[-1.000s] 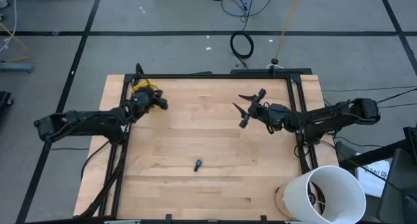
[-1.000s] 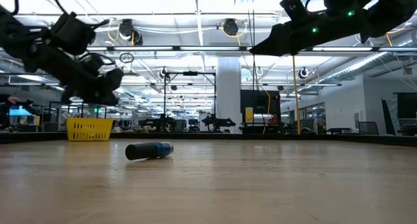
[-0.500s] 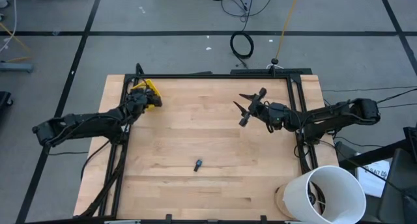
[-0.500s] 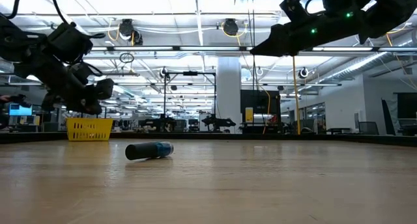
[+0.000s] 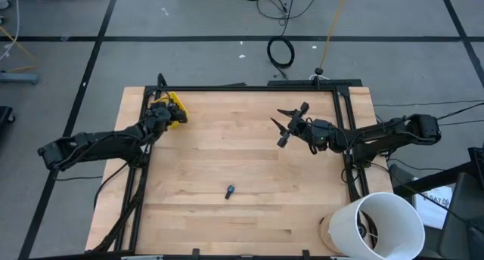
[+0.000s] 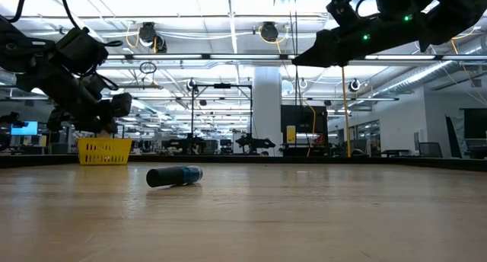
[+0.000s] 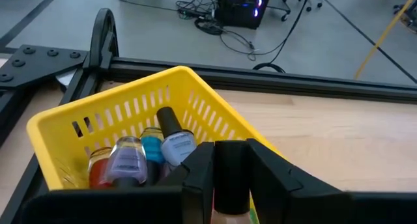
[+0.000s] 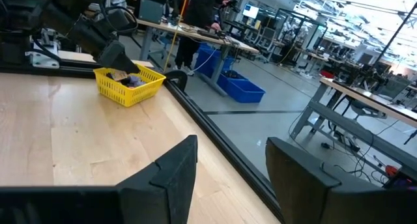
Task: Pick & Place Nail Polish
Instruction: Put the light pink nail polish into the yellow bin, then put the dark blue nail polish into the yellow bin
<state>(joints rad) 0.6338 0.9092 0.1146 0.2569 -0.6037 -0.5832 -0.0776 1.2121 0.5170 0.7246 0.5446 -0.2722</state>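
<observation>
Over yellow bin [image 7: 78,123], left gripper [image 7: 231,168] gripping bottle [image 7: 232,211] (dark-capped)

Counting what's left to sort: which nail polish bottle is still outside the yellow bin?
The blue bottle lying on its side alone mid-table; the others sit inside the yellow bin under the left gripper.

Held bottle [image 7: 232,178]: only its dark cap shows between the left gripper [image 7: 232,185] fingers; its body is cut off by the picture's edge.
Bin bottles [image 7: 140,155]: lower parts hidden behind the yellow bin [image 7: 98,116] wall.
Lone bottle [image 5: 230,190]: too small in the high view to make out details.
</observation>
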